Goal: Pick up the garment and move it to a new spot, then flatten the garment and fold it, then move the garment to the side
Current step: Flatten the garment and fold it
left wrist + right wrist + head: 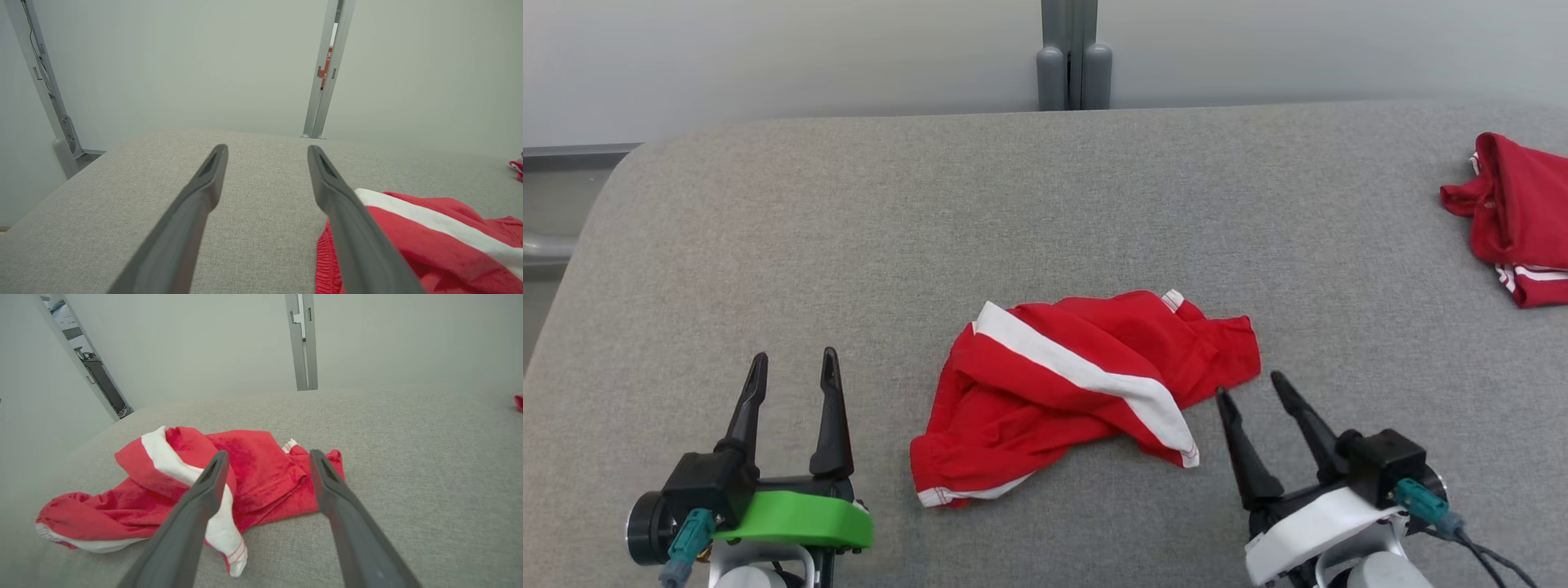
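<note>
Red jersey garment [1086, 392] crumpled at centre of grey table [768, 245]; judged soft, light, limp. Left gripper [794, 354] at its 8 o'clock, right gripper [1248, 385] at 4 o'clock, both spread, empty. Best pinch: hem corner, 7 o'clock.

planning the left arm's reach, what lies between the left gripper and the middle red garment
The stretch is bare: in the head view, plain grey table covering lies between the left gripper and the garment.

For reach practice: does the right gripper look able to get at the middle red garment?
Probably yes: the open right gripper sits at the edge of the garment; nothing blocks it.
</note>
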{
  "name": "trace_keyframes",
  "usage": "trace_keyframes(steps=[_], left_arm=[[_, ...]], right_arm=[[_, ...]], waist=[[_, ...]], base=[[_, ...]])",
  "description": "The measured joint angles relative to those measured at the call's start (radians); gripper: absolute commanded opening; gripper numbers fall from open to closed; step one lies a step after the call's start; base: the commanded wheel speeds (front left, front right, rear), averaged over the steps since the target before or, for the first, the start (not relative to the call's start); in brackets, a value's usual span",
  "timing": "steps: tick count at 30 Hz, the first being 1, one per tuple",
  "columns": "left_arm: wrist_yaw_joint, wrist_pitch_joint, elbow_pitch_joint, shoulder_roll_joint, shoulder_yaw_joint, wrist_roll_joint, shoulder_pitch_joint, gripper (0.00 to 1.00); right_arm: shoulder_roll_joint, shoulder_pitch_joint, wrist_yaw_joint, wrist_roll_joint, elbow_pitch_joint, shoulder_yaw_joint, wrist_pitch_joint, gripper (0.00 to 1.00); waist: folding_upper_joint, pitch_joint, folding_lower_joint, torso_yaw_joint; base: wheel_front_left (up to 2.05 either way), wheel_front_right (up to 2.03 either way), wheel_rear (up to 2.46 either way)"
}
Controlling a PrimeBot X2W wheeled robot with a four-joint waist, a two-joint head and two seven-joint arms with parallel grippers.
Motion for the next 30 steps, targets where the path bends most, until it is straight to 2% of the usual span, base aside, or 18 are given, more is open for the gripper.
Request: trace_keyframes(steps=[6,15,16,17,24,30], left_arm=[[-0.018,0.000,0.002,-0.009,0.029,0.019,0.002,1.00],[-0.017,0.000,0.005,-0.012,0.005,0.008,0.001,1.00],[-0.015,0.000,0.005,-0.012,0.003,0.006,0.001,1.00],[-0.012,0.000,0.004,-0.012,0.001,0.005,0.001,1.00],[0.001,0.000,-0.001,-0.013,-0.006,-0.004,-0.002,1.00],[0.008,0.000,-0.001,-0.013,-0.034,-0.017,-0.021,1.00]], right_arm=[[-0.011,-0.030,0.000,0.007,0.103,0.125,0.000,1.00],[-0.020,-0.122,0.000,-0.003,0.304,0.190,0.000,1.00],[-0.019,-0.131,0.000,0.000,0.321,0.194,0.000,0.25],[-0.018,-0.142,0.000,0.004,0.336,0.198,0.000,0.00],[-0.040,-0.254,0.000,0.008,0.318,0.185,0.000,0.00],[-0.074,-0.420,0.000,-0.005,0.305,0.150,0.000,0.00]], waist=[[0.0000,-0.001,0.0000,0.017],[0.0000,0.007,0.0000,0.062],[0.0000,0.009,0.0001,0.065],[0.0000,0.010,0.0000,0.068],[0.0000,0.023,0.0000,0.071],[0.0000,0.038,0.0000,0.083]], base=[[0.00,0.00,0.00],[0.00,0.00,0.00],[0.00,0.00,0.00],[0.00,0.00,0.00],[0.00,0.00,0.00],[0.00,0.00,0.00]])
